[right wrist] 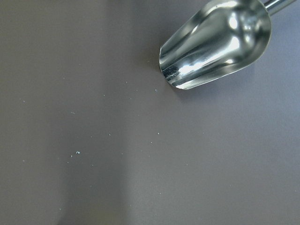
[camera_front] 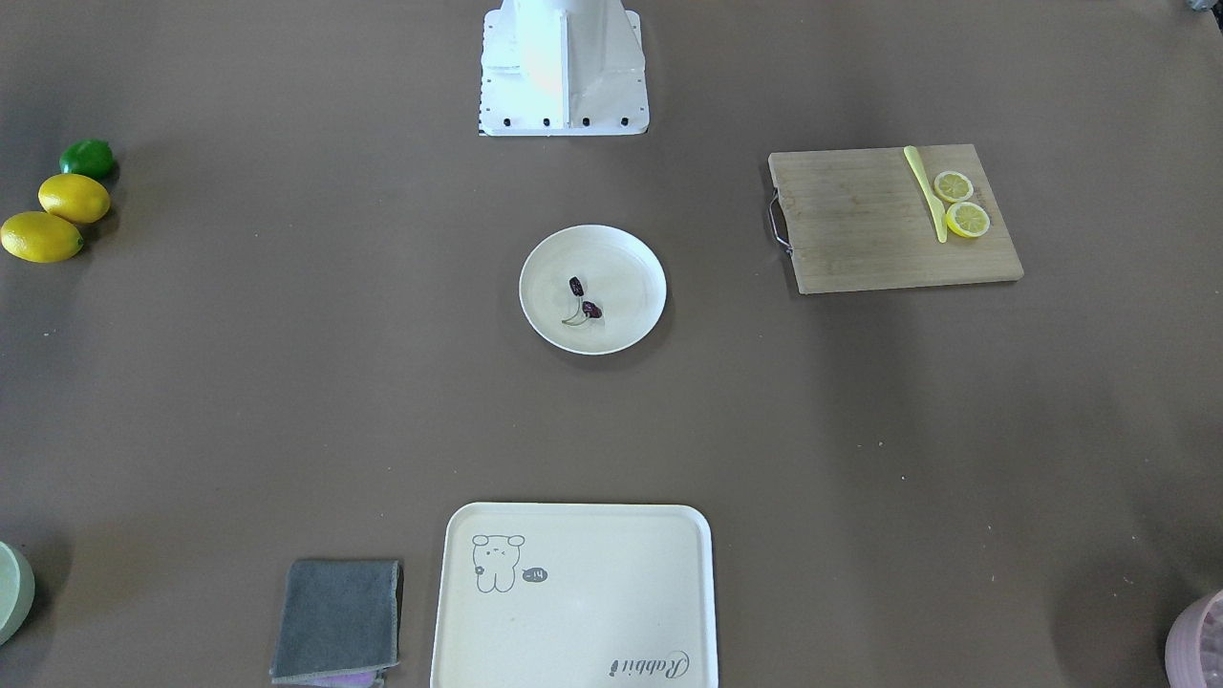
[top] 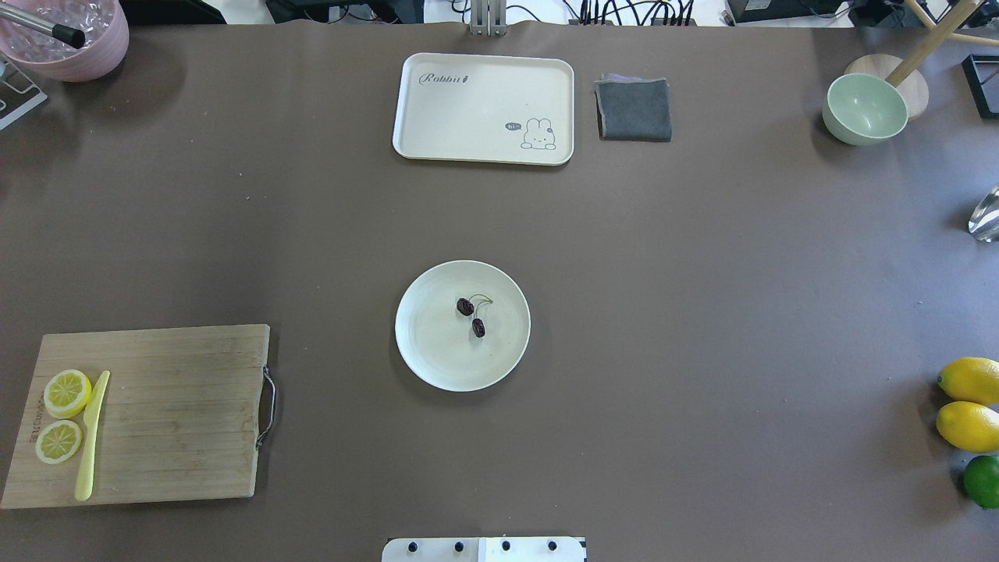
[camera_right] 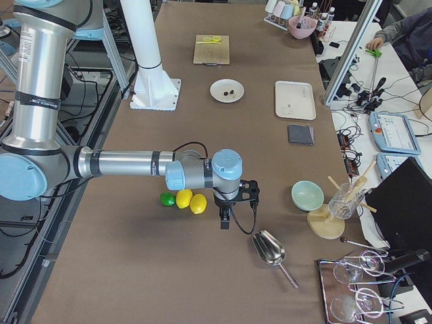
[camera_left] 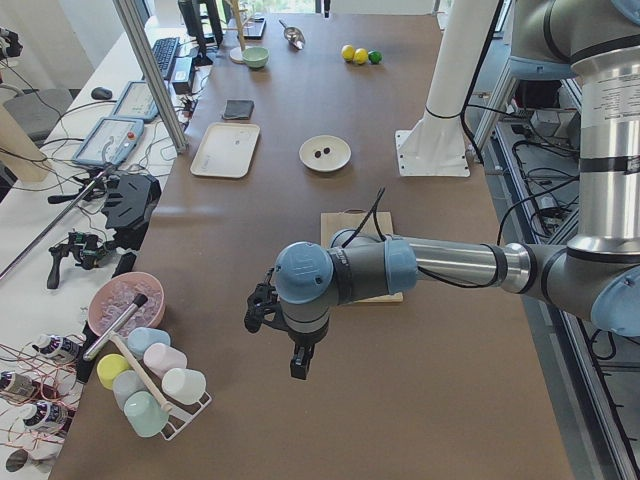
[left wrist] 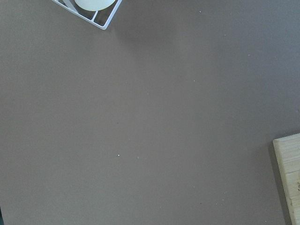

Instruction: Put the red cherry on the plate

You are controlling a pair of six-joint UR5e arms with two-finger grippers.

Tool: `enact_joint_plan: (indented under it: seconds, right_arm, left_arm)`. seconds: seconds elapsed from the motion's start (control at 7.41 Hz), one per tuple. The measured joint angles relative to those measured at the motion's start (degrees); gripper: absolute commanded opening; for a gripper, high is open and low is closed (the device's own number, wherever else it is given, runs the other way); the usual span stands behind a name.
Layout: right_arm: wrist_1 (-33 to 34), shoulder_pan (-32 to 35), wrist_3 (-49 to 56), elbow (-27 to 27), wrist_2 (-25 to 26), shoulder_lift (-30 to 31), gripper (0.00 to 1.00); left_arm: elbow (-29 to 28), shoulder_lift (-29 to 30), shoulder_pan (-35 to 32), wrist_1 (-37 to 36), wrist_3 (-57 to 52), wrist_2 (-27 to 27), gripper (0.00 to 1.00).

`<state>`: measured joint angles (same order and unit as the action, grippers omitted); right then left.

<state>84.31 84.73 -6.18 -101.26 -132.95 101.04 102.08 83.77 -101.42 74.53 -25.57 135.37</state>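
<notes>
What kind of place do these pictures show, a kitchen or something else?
Probably a robotics laboratory, not a kitchen: a grey industrial robot arm reaches over the brown-covered table, grey touch-screen control pendants lie on a white side bench, and black cables run behind the table.

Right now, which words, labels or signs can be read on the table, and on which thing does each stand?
"Rabbit": script lettering on the cream tray, near one corner.
"hi~": in the small speech bubble beside the animal drawn on that tray; tiny, so uncertain.
On the wooden cutting board, a dark mark along the edge by the lemon slices: too blurred to read.
The plate bears no text.
</notes>
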Motion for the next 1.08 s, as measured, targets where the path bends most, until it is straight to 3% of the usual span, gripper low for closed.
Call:
enact_joint_plan:
  seconds: [1.08]
  right_arm:
    - [0.0, 0.0, -0.7, 0.1, 0.1, 0.2, 1.0]
  left_arm:
    - [0.8, 0.1, 0.0, 0.0, 0.3, 0.0, 0.98]
